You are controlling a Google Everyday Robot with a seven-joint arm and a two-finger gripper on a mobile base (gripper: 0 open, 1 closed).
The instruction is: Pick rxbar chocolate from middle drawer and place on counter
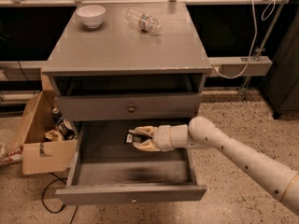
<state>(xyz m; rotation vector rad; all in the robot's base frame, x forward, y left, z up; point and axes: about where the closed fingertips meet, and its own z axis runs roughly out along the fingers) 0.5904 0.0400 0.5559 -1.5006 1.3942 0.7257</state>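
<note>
The middle drawer (131,195), the grey cabinet's lowest one, stands pulled out with a plain grey inside. My gripper (138,139) reaches into it from the right, with its pale fingers (144,131) around the rxbar chocolate (131,137), a small black bar with pale label patches near the drawer's back. The bar is partly hidden by the fingers. It sits low, at or just above the drawer floor. The counter (126,45) is the cabinet's flat grey top, above.
A white bowl (91,15) and a clear plastic bottle (143,20) lie at the back of the counter. The drawer above (131,108) is shut. An open cardboard box (39,139) stands left of the cabinet. My arm (243,162) crosses from the right.
</note>
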